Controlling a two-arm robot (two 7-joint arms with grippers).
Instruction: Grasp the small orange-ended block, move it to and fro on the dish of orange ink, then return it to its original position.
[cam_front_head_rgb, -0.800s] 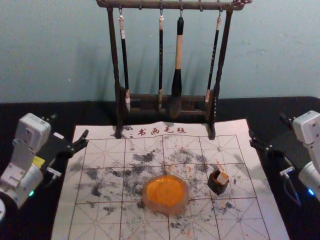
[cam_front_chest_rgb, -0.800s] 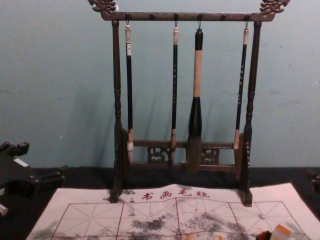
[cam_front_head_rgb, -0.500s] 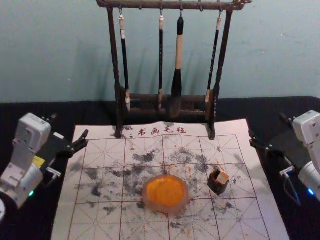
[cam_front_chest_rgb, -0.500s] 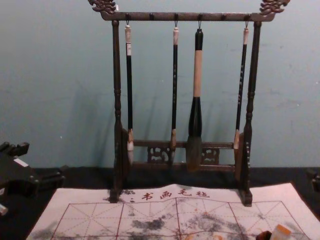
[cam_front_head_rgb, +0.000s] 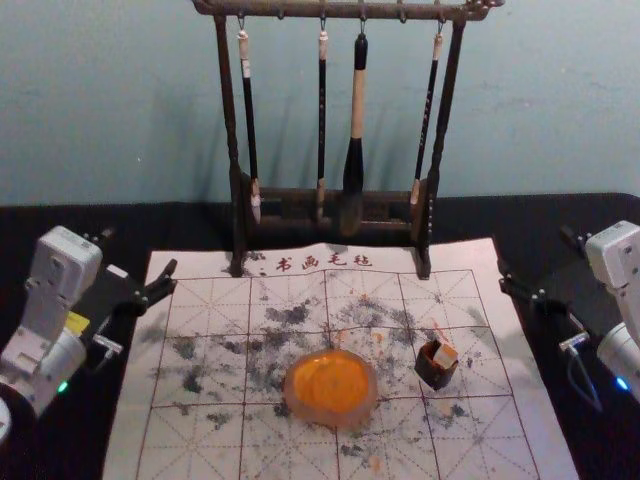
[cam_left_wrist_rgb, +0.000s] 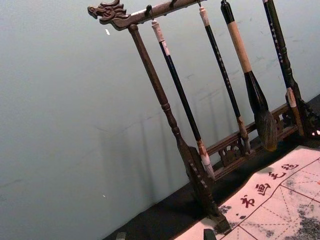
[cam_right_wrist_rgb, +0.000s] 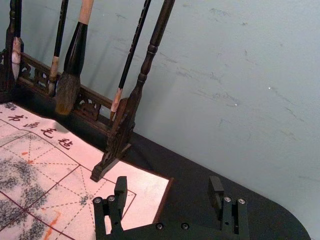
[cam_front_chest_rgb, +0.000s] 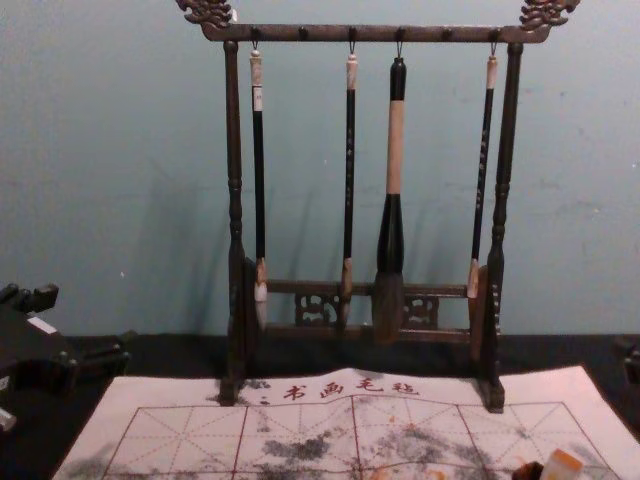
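The small orange-ended block (cam_front_head_rgb: 445, 356) leans in a small dark square holder (cam_front_head_rgb: 434, 374), right of the dish of orange ink (cam_front_head_rgb: 331, 388). In the chest view the block (cam_front_chest_rgb: 561, 465) tilts at the lower right, its orange end up. My left gripper (cam_front_head_rgb: 138, 252) stands open beyond the mat's left edge, well away from the dish; in its wrist view the left gripper (cam_left_wrist_rgb: 165, 235) shows two separated tips. Over by the mat's right edge, my right gripper (cam_front_head_rgb: 536, 252) is open, far from the block. The right wrist view shows the right gripper (cam_right_wrist_rgb: 167, 186) with nothing between its fingers.
Behind the mat (cam_front_head_rgb: 210, 440) stands a dark wooden rack (cam_front_head_rgb: 432, 160) with several hanging brushes, the thickest brush (cam_front_head_rgb: 354, 170) among them. The black tabletop (cam_front_head_rgb: 150, 225) extends around the ink-stained mat, and a wall rises behind.
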